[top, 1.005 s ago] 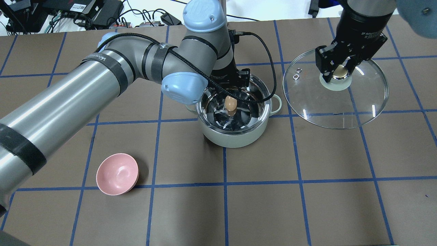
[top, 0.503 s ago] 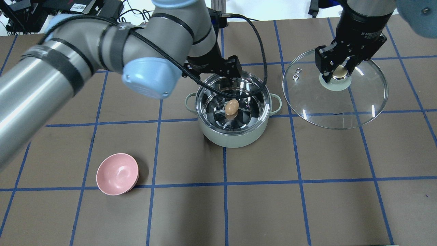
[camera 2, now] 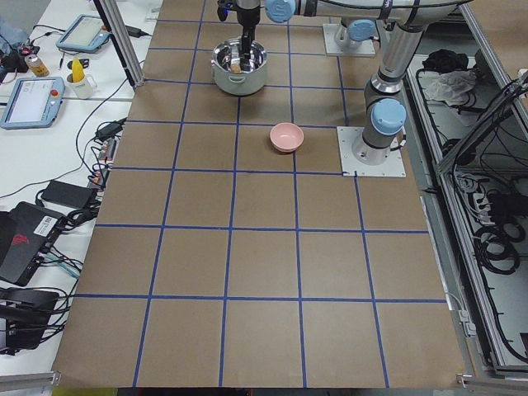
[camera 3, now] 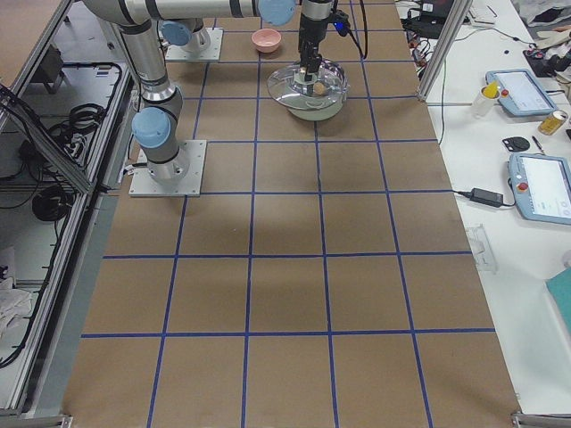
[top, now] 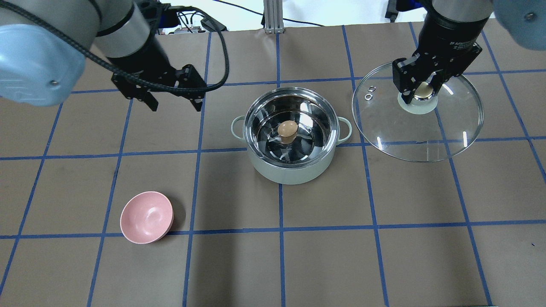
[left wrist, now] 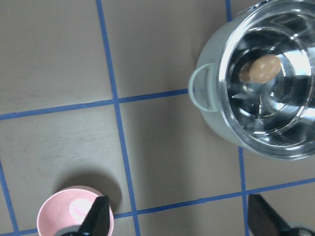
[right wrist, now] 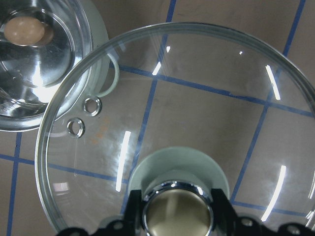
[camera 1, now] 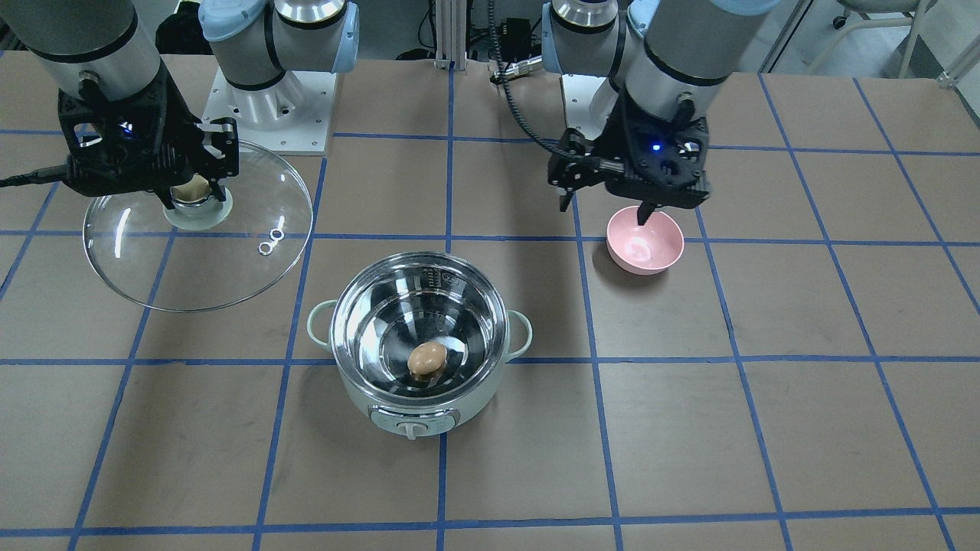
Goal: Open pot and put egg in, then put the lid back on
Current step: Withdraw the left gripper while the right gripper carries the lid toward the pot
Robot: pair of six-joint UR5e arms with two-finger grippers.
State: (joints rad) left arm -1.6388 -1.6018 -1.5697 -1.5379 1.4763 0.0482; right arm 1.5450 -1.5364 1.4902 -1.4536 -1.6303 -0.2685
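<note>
The pale mint-green pot (top: 290,171) stands open at the table's middle, and also shows in the front view (camera 1: 354,394). The tan egg (top: 287,129) lies on its steel bottom, as the front view (camera 1: 426,358) and left wrist view (left wrist: 265,69) also show. My right gripper (top: 420,94) is shut on the beige knob of the glass lid (top: 426,132) and holds it tilted to the right of the pot. The lid fills the right wrist view (right wrist: 197,98). My left gripper (top: 175,102) is open and empty, raised to the left of the pot.
A small pink bowl (top: 146,217) sits on the brown mat at the front left, below my left gripper in the left wrist view (left wrist: 74,214). Blue tape lines grid the mat. Cables and boxes lie beyond the far edge.
My left gripper has drawn out of the pot and swung left, leaving the egg inside. The egg has rolled slightly. My right gripper still holds the lid in the same place.
</note>
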